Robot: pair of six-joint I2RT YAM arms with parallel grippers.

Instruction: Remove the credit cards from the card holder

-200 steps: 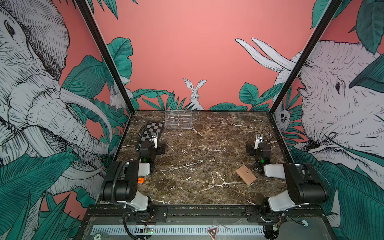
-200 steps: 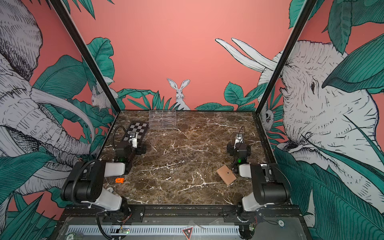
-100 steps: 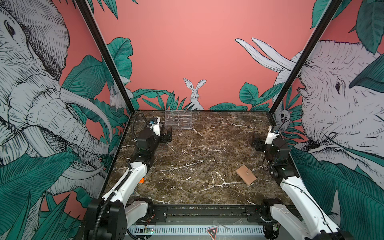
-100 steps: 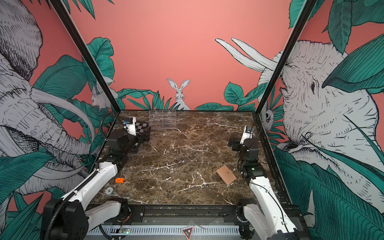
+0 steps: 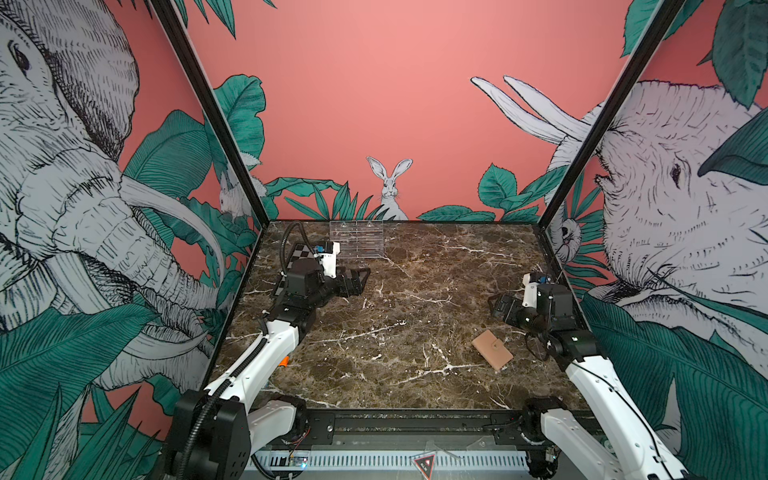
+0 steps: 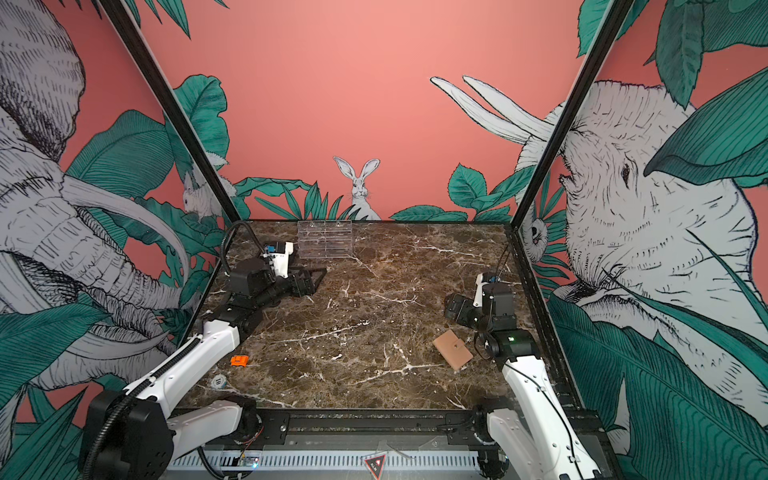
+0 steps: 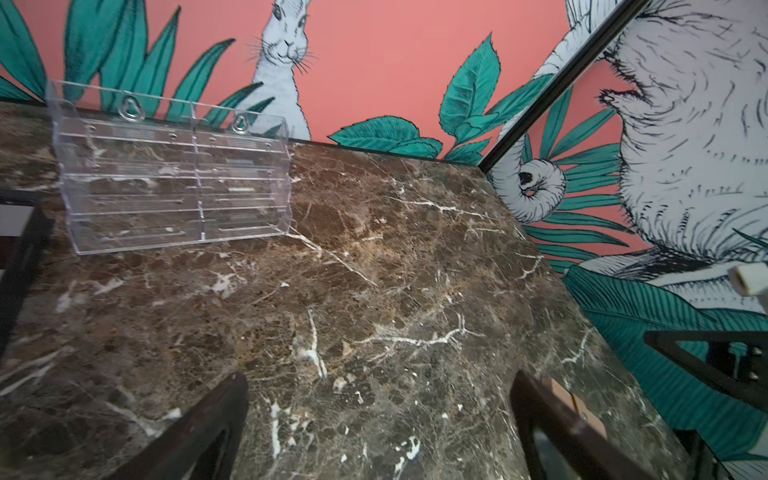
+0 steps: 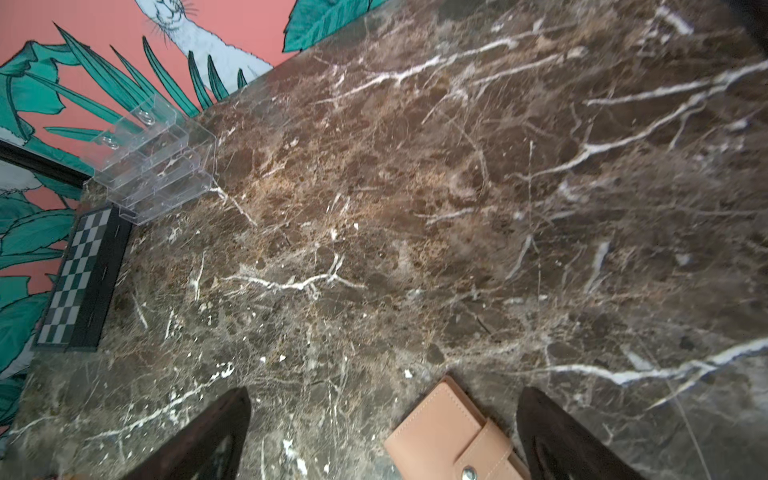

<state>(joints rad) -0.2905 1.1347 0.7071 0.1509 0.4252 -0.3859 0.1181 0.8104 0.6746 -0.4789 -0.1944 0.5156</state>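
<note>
The card holder (image 5: 492, 350) (image 6: 453, 350) is a tan wallet lying flat on the marble table at the front right, folded and snapped shut. The credit cards are hidden. My right gripper (image 5: 494, 307) (image 6: 449, 305) hovers open just beyond the card holder's far end, not touching it. In the right wrist view the card holder (image 8: 449, 436) shows between the spread fingers of that gripper (image 8: 384, 392), nearer one of them. My left gripper (image 5: 360, 278) (image 6: 318, 276) (image 7: 378, 378) is open and empty over bare marble at the back left. A corner of the card holder (image 7: 577, 405) shows past one of its fingers.
A clear acrylic tiered rack (image 5: 356, 239) (image 7: 174, 178) (image 8: 158, 166) stands at the back wall. A black-and-white chequered board (image 8: 79, 278) (image 5: 301, 253) lies at the back left, partly behind the left arm. A small orange piece (image 6: 239, 360) lies near the front left.
Both arms have unfolded from their rest pose and reached out. The left gripper has swung toward the table's middle, and the right one toward the card holder. The card holder has not moved.
</note>
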